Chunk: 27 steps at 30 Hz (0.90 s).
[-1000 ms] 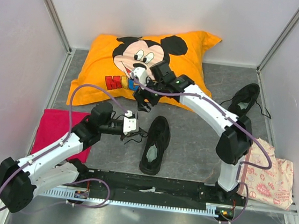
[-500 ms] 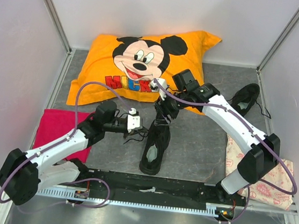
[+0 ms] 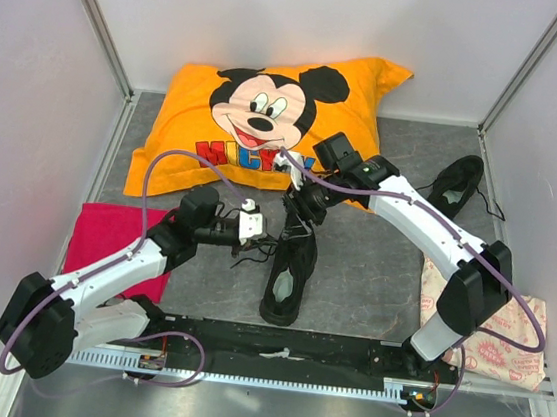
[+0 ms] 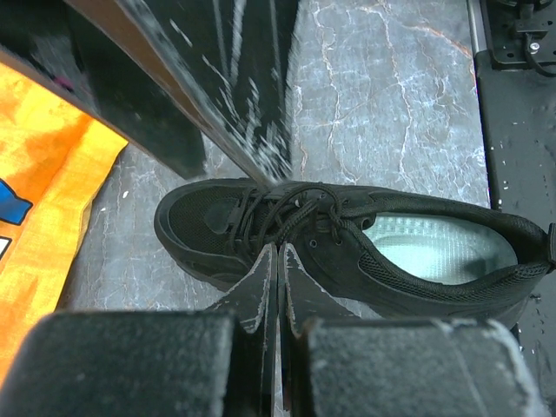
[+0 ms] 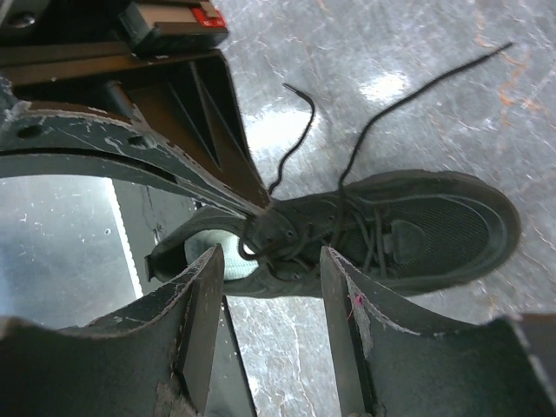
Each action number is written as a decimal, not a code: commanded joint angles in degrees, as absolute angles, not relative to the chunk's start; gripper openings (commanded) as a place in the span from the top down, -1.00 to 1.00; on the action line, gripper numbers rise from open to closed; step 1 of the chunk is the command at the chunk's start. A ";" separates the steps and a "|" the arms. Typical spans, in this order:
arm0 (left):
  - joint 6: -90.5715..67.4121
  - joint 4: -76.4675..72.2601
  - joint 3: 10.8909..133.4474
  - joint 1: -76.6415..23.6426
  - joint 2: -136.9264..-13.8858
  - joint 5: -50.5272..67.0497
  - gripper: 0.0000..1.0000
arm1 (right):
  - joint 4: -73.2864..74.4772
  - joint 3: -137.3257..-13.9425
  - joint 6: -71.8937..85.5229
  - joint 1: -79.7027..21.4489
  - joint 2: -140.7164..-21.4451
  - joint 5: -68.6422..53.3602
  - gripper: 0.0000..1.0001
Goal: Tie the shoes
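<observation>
One black shoe (image 3: 289, 270) lies in the middle of the floor, toe toward the pillow, pale insole showing. It fills the left wrist view (image 4: 347, 239) and the right wrist view (image 5: 382, 230). My left gripper (image 3: 269, 236) is at the shoe's left side, shut (image 4: 278, 250), its tips pinching a loop of the black lace (image 5: 252, 241) at the eyelets. My right gripper (image 3: 298, 209) hovers open (image 5: 271, 291) over the shoe's toe and holds nothing. Two loose lace ends (image 5: 300, 122) trail on the floor. The second shoe (image 3: 455, 185) lies at the far right.
An orange Mickey Mouse pillow (image 3: 269, 112) lies at the back, just behind my right gripper. A red cloth (image 3: 104, 239) lies under my left arm. A patterned pink-and-white bag (image 3: 506, 335) lies at the right. A black base rail (image 3: 283, 345) runs along the front, and walls close in both sides.
My right gripper came off the pillow and swung right and nearer, to above the shoe's toe. My left gripper stayed almost still, at the shoe's laces.
</observation>
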<state>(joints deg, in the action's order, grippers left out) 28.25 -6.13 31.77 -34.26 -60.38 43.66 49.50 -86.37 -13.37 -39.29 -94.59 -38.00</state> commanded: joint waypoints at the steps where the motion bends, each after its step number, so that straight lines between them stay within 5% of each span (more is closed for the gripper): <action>1: 26.72 -8.88 34.01 -34.45 -60.65 44.03 0.97 | 46.67 -85.34 -12.83 -40.43 -95.01 -40.34 -0.11; 15: 24.70 -10.72 33.66 -34.45 -61.00 44.12 0.97 | 45.44 -83.58 -11.95 -41.13 -96.33 -38.15 0.14; 19: 25.05 -10.55 33.49 -34.45 -60.82 44.73 0.97 | 44.83 -83.58 -11.43 -41.13 -96.50 -37.79 0.63; 20: 25.31 -10.29 33.49 -34.45 -60.73 44.82 0.97 | 44.82 -83.50 -11.43 -41.13 -96.33 -37.71 0.99; 21: 26.62 -9.59 33.57 -34.45 -60.65 45.17 0.97 | 44.74 -83.24 -11.51 -41.22 -96.24 -37.71 1.00; 23: 28.73 -5.29 34.36 -34.37 -59.95 44.48 0.66 | 44.91 -82.71 -11.86 -41.22 -95.37 -37.71 1.00; 24: 31.61 -3.19 34.63 -34.37 -59.51 42.82 0.35 | 44.83 -81.92 -12.21 -41.22 -94.93 -37.44 1.00; 27: 35.66 -0.36 34.45 -30.69 -58.18 42.88 -0.01 | 44.91 -80.25 -13.09 -41.22 -93.43 -37.18 1.00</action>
